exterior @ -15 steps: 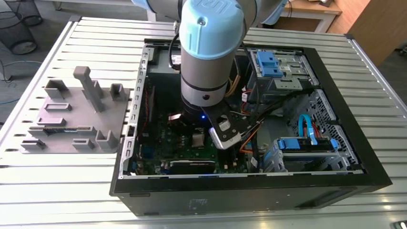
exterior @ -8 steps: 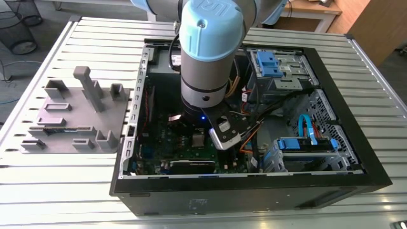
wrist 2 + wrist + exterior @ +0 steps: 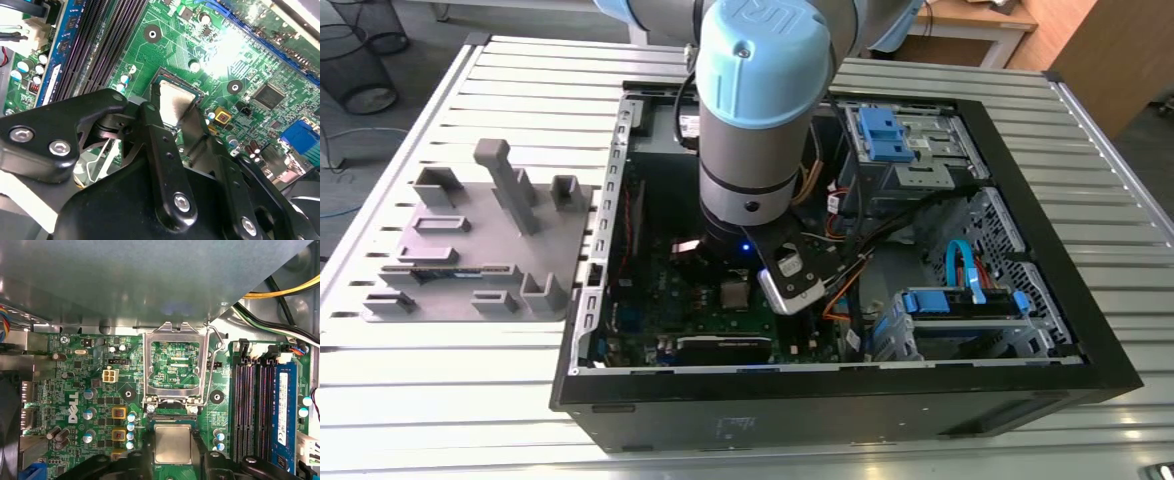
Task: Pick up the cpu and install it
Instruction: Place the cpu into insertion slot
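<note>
1. A black open computer case (image 3: 854,405) is laid flat on a silver slatted metal table (image 3: 520,80). A grey moulded plastic fixture (image 3: 467,250) is set at 9 o'clock of the case in the exterior view.
2. A grey-and-blue jointed robot arm (image 3: 750,120) is stood down inside the case, over the green motherboard (image 3: 640,310).
3. In both wrist views the black-fingered end effector (image 3: 173,446) (image 3: 174,114) is seen clenched on the small flat square silvery-grey cpu (image 3: 172,439) (image 3: 172,100), with fingers pressed on two opposite edges.
4. The cpu is held at the socket, just beside the hinged silver metal socket frame (image 3: 174,365), which is flipped open. Whether the cpu is seated cannot be told.
5. Black memory slots (image 3: 250,410) and a blue memory stick (image 3: 283,410) are seen near the socket.
</note>
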